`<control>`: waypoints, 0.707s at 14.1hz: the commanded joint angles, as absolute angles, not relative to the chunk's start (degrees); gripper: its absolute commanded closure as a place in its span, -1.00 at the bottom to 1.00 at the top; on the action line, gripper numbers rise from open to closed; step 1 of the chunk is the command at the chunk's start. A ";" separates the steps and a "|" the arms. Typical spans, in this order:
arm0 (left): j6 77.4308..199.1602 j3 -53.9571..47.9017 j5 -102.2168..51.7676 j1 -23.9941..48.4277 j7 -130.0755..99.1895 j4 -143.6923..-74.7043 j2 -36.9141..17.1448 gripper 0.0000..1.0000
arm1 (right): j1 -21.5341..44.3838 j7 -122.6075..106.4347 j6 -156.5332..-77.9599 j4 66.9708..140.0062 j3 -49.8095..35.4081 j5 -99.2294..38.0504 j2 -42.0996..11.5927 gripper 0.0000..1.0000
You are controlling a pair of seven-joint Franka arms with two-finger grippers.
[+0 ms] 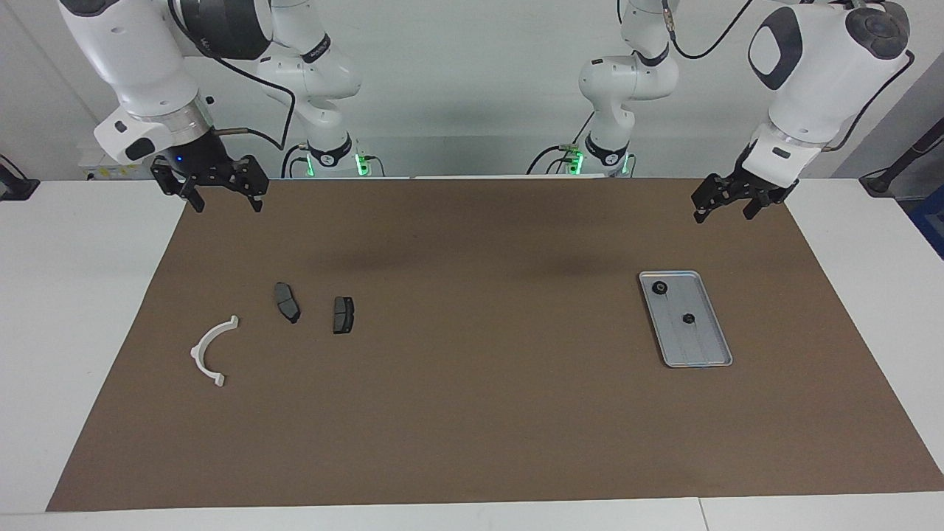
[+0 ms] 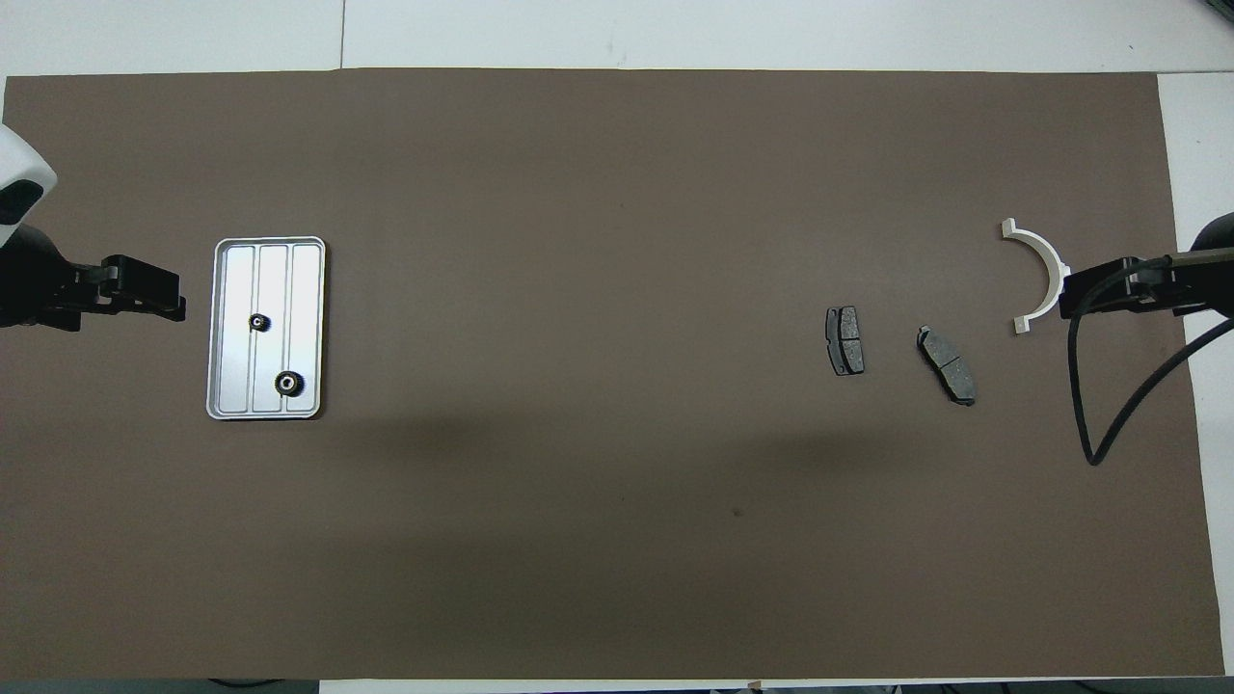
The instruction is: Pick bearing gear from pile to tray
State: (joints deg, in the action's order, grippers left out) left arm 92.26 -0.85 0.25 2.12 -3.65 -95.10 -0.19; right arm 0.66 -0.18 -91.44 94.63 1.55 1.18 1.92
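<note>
A brown mat [image 1: 472, 354] covers most of a white table [image 1: 66, 295], with a pale wall [image 1: 472, 81] at the robots' end. Toward the right arm's end of the mat lie a white bracket [image 1: 211, 350] and two dark brake-pad plates [image 1: 287, 302] [image 1: 343, 314], well apart from everything else, with bare mat between them and the tray. The tray [image 1: 699, 354] sits toward the left arm's end, with two small black bearing gears [image 1: 660, 288] [image 1: 688, 318] already resting in it, apart from each other. The left gripper [image 1: 725, 208] hangs in the air over its end of the mat, its fingers spread and empty, clear of the tray. The right gripper [image 1: 220, 198] waits over the other end, also spread wide and holding nothing.
</note>
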 commanded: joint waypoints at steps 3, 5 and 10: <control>91.58 -1.49 1.76 2.81 -3.34 -93.43 -1.05 -1.00 | 0.44 0.35 -91.41 95.89 1.49 0.35 2.99 -1.00; 91.76 -1.49 1.58 2.72 -3.34 -93.60 -0.97 -1.00 | 0.44 0.35 -91.41 95.89 1.49 0.35 3.08 -1.00; 92.64 -1.49 1.49 2.55 -3.78 -93.96 -0.88 -1.00 | 0.44 0.35 -91.41 95.89 1.49 0.44 3.08 -1.00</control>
